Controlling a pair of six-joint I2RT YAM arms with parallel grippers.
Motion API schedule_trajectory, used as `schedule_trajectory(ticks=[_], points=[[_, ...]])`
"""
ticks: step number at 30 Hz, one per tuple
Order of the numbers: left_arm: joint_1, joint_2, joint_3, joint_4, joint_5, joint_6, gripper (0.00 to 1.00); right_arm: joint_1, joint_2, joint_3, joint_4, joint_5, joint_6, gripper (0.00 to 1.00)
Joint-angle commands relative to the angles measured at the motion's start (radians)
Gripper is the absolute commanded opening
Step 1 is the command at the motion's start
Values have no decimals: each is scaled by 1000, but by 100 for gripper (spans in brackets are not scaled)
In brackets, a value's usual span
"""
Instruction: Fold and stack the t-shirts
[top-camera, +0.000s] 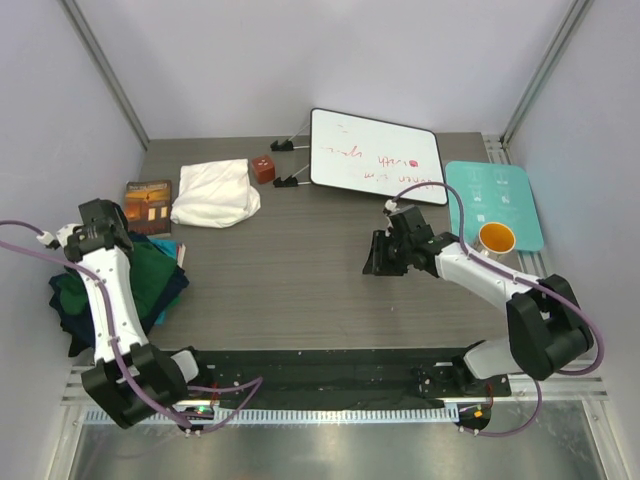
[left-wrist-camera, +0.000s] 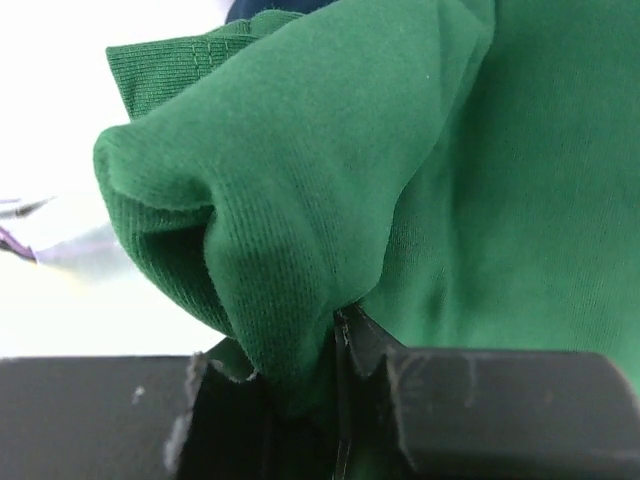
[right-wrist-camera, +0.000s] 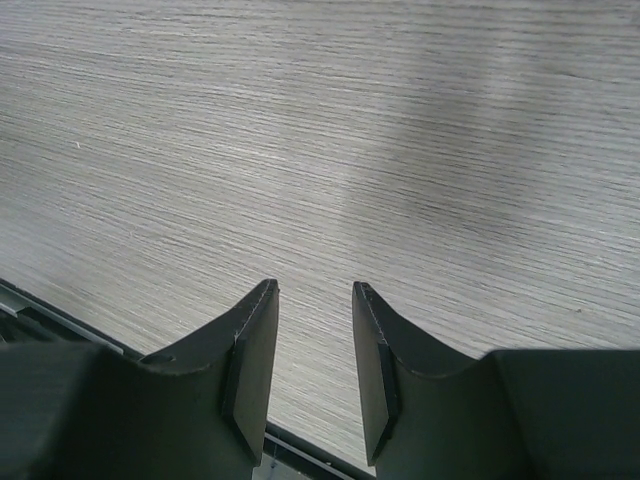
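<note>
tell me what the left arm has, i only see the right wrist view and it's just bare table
observer: the left end effector is shut on a fold of the dark green t-shirt.
operator: where's that shirt
observer: at the left edge of the table, heaped over the navy t-shirt.
operator: and the white one
observer: the cream-white t-shirt lies farther back, beside a small brown book.

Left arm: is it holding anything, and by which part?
Yes: the left jaws pinch a bunched fold of the dark green cloth t-shirt. The right jaws hold nothing.
</note>
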Motion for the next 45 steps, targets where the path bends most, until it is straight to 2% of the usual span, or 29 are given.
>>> schedule_trajectory(ticks=[1, 3, 5, 6, 7, 11, 12, 13, 20, 25, 28, 32, 36, 41, 45], points=[[71, 87, 50, 11, 8, -30, 0, -5, 24, 0, 40, -33, 9, 41], [94, 127, 52, 14, 48, -33, 0, -5, 34, -3, 50, -51, 14, 41], [105, 147, 49, 23, 103, -22, 5, -6, 44, 0, 54, -62, 17, 41], [103, 156, 49, 25, 118, -19, 20, -6, 44, 0, 52, -62, 15, 41], [103, 158, 47, 28, 137, -4, 31, -6, 39, -2, 54, -60, 15, 41], [103, 142, 52, 32, 157, -1, 46, -9, 24, -9, 52, -51, 14, 41], [103, 142, 56, 25, 145, -5, 58, -10, 25, -9, 54, -53, 15, 41], [102, 138, 67, 9, 141, -9, 60, -11, 27, -11, 54, -54, 15, 41], [102, 57, 156, -64, 118, -39, 65, -10, 48, -8, 63, -68, 17, 41], [103, -6, 345, -133, 152, -47, 67, -11, 71, -6, 66, -77, 20, 39], [103, -13, 414, -153, 222, -41, 66, -11, 73, -11, 72, -79, 23, 39], [103, -34, 339, -111, 307, -41, 60, -13, 65, -14, 72, -77, 23, 39], [102, -72, 175, -19, 328, -38, 58, -14, 57, -18, 72, -74, 24, 39], [102, -72, 106, 61, 379, -42, 56, -16, 60, -20, 72, -76, 29, 39], [102, -45, 83, 187, 434, -35, 56, -16, 53, -19, 66, -77, 32, 38]])
